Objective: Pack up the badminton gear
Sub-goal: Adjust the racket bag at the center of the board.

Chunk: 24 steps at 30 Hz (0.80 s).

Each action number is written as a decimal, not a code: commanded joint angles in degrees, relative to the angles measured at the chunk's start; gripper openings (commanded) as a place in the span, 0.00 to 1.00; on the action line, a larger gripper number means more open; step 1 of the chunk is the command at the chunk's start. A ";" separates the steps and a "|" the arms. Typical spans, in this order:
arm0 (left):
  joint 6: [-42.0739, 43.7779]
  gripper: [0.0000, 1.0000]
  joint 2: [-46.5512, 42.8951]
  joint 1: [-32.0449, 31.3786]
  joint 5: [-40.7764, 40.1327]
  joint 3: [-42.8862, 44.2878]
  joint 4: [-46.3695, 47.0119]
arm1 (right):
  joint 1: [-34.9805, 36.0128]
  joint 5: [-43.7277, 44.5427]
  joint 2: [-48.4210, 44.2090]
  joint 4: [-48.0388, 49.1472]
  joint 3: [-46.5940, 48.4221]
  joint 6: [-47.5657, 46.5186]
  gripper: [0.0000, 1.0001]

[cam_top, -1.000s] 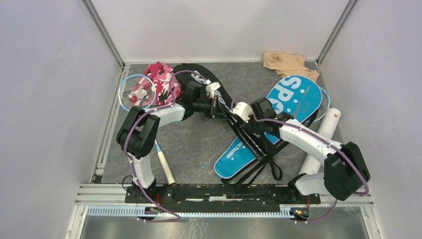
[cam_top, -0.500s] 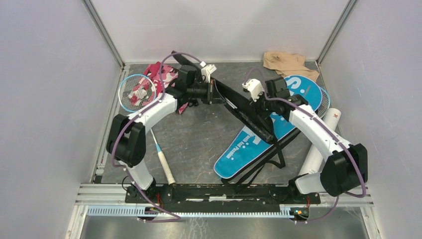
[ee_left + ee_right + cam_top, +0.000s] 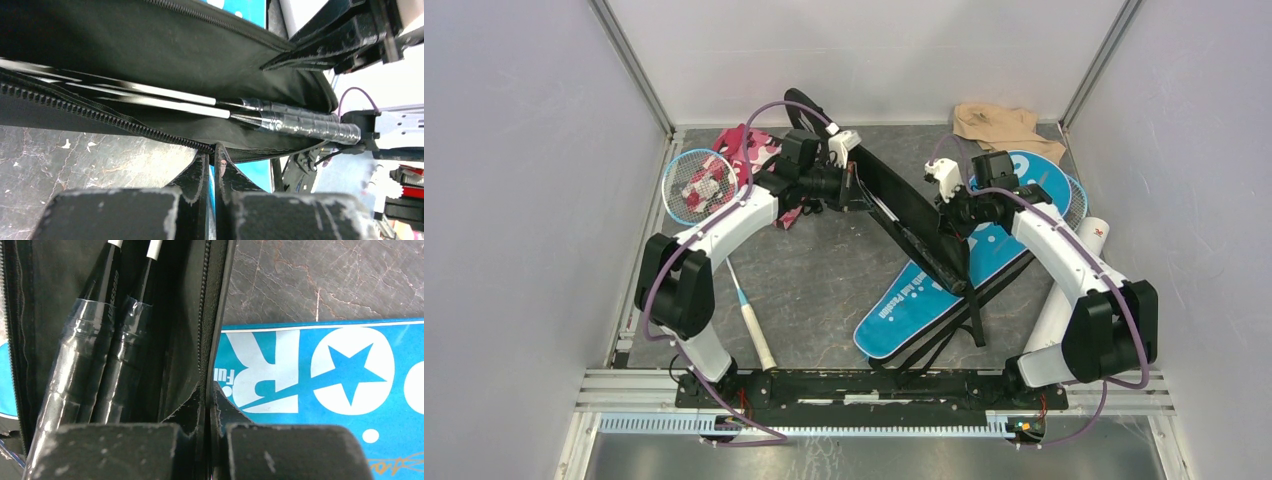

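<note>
Aloft, the floppy black cover (image 3: 907,212) hangs between left pincer (image 3: 212,152) and right pincer (image 3: 207,390), each clenched on its toothed zipper edge; two film-wrapped racket handles (image 3: 82,370) lie inside, above the flat blue cover (image 3: 310,365) on the marbled surface (image 3: 325,280).

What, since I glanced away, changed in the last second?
The right gripper closed on the black cover's edge. With the left gripper already holding it, both arms lifted it toward the back wall. The blue cover, loose racket and tube stayed put.
</note>
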 commanded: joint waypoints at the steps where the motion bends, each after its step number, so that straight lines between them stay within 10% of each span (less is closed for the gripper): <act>1: 6.87 0.02 -4.32 0.12 -0.98 -1.14 1.87 | -2.09 -5.04 -0.75 -1.03 -0.03 -5.70 0.00; 24: 6.22 0.02 -2.16 5.74 -2.04 -3.50 6.28 | -9.98 -17.02 -2.15 -11.03 -3.21 -27.62 0.00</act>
